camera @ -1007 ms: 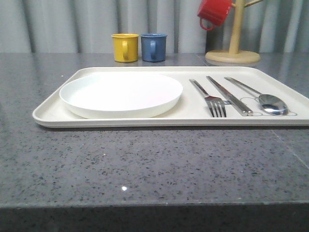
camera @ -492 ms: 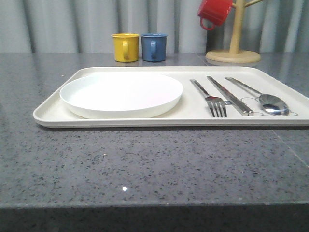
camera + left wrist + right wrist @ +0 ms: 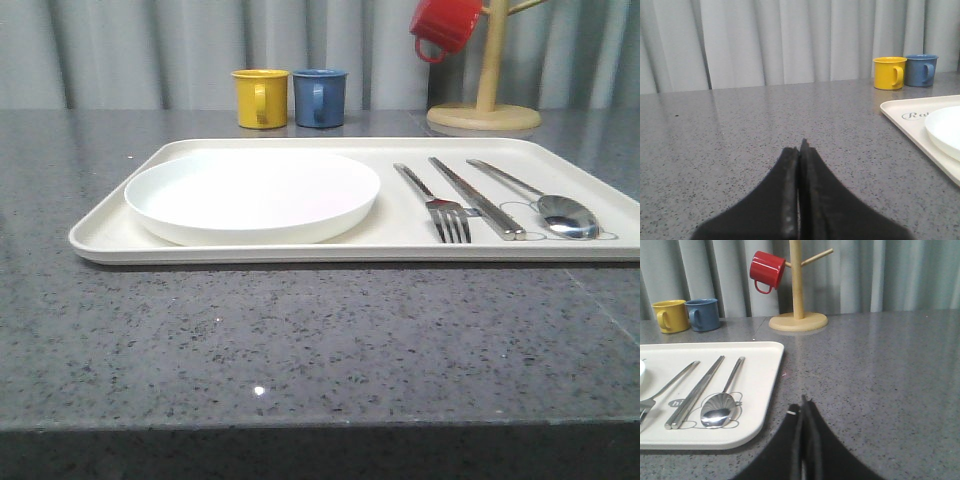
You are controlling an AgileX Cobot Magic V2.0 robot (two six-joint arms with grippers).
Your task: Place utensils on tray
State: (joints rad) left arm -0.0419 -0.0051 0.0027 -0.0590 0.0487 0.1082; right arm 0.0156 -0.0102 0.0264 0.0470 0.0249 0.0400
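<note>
The cream-white tray (image 3: 400, 245) lies across the middle of the grey table. On its right part rest the fork (image 3: 436, 204), the chopsticks (image 3: 476, 197) and the spoon (image 3: 545, 201), side by side. The right wrist view shows the same spoon (image 3: 720, 405), chopsticks (image 3: 696, 392) and fork (image 3: 665, 386) on the tray (image 3: 757, 390). My right gripper (image 3: 803, 404) is shut and empty, over bare table just right of the tray. My left gripper (image 3: 800, 146) is shut and empty, over the table left of the tray (image 3: 900, 114).
A round white plate (image 3: 252, 194) sits on the tray's left half. A yellow mug (image 3: 259, 98) and a blue mug (image 3: 319, 97) stand behind the tray. At the back right stands a wooden mug tree (image 3: 484, 100) with a red mug (image 3: 443, 26) on it.
</note>
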